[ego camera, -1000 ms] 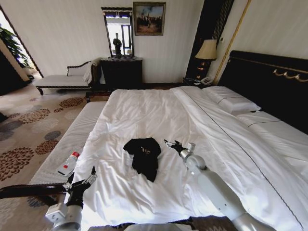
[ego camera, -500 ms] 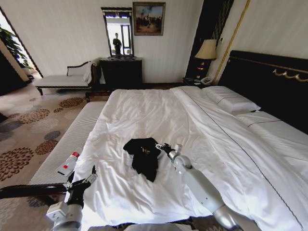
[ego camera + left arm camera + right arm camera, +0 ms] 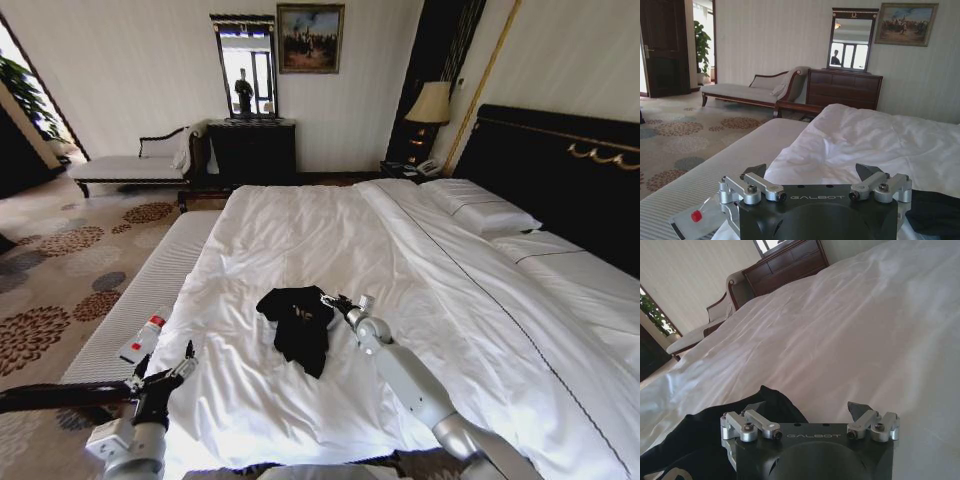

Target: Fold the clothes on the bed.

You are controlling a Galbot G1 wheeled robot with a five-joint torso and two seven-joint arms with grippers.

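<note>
Right gripper: I see my right gripper (image 3: 334, 301) low over the duvet, at the 3 o'clock edge of the shirt (image 3: 298, 322). In its wrist view the gripper (image 3: 809, 409) has its jaws spread wide, nothing between them. One fingertip (image 3: 754, 408) is over black cloth, the other over bare white sheet.

Right arm: it reaches in from 5 o'clock in the head view, stretched across the bed (image 3: 420, 260).

Shirt: a black T-shirt, laid out roughly flat, lying on the duvet toward the foot of the bed, near its 9 o'clock edge. I can see a bit of white print on it. In the right wrist view the shirt (image 3: 695, 440) lies right by the fingers.

Left gripper: my left gripper (image 3: 163, 376) hovers at 7 o'clock in the head view, off the bed corner and well apart from the shirt. In its wrist view the gripper (image 3: 812, 173) is released, jaws wide, holding nothing.

Bench: a bench (image 3: 150, 285) runs along the foot of the bed. A small bottle (image 3: 143, 340) with a red cap lies on it, near my left gripper.
</note>
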